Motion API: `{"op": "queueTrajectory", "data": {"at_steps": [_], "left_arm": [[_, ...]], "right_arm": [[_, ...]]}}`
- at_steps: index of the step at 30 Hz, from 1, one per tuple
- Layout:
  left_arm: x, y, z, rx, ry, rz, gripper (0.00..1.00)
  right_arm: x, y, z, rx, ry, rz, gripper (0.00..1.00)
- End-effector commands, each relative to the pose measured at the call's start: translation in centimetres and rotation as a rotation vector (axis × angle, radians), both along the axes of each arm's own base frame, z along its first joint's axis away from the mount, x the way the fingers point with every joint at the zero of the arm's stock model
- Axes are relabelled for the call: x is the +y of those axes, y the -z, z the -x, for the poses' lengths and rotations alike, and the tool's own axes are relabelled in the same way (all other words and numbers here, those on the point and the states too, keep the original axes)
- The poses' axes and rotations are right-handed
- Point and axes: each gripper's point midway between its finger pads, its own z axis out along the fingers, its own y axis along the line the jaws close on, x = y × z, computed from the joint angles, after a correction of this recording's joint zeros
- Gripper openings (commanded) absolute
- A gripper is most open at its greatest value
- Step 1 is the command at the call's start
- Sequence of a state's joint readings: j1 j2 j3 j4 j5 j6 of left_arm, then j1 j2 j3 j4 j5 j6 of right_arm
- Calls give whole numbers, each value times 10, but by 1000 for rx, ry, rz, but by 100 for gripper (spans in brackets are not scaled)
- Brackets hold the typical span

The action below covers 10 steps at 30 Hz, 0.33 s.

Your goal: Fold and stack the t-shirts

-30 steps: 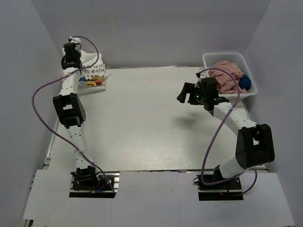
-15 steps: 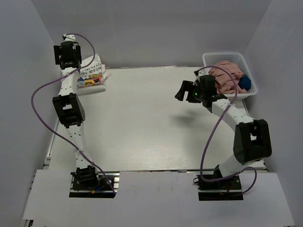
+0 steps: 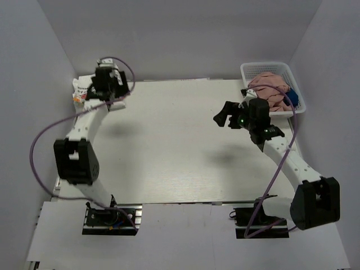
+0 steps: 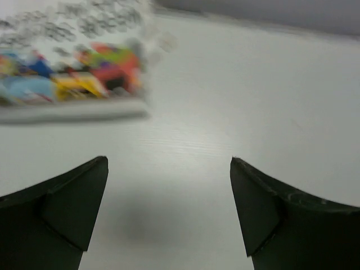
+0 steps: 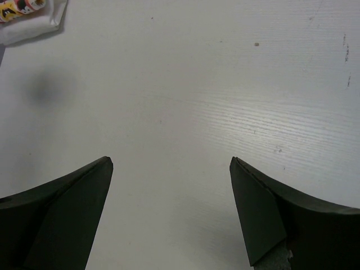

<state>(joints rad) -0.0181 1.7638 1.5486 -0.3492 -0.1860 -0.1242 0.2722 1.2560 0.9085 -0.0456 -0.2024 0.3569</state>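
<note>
The folded t-shirts [image 3: 82,91] lie as a white bundle with a colourful print at the table's far left corner, partly hidden by my left arm. In the left wrist view the bundle [image 4: 73,73] is blurred at the upper left, apart from the fingers. My left gripper [image 3: 112,90] hangs just right of it, open and empty [image 4: 169,169]. My right gripper [image 3: 223,116] hovers open over bare table at the right of centre [image 5: 170,163], holding nothing. A corner of the bundle [image 5: 25,14] shows at the top left of the right wrist view.
A white basket [image 3: 247,72] at the far right corner holds crumpled pink cloth [image 3: 269,90] and something blue [image 3: 291,97]. Grey walls close in the table on the left, back and right.
My left gripper has opened, let go of the bundle and swung right, away from it. The right arm has drawn back a little, its gripper still open.
</note>
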Motion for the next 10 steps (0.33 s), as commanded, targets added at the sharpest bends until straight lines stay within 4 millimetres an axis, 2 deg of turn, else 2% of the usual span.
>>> {"op": "queueTrajectory", "data": {"at_steps": [1,2,3,4,6,8,10], "left_arm": [[-84,-33,72,-133,106,205,99],[-108,-58,101,-202,178,263,99],[-119,-53,117,-201,188,325,99],[-120,-15,137,-130,179,327,99],[-116,-3,153,-128,141,332,99],[-110,-1,160,-94,106,314,99],[-116,4,167,-36,113,308,99]], "right_arm": [[-7,0,13,-17,25,-5,90],[-10,-4,22,-36,26,-15,90],[-11,9,30,-14,27,-9,90],[-14,12,36,-13,40,-17,90],[-22,15,45,-22,72,-15,90],[-23,25,54,-2,67,-11,90],[-25,19,63,-25,71,-37,90]]}}
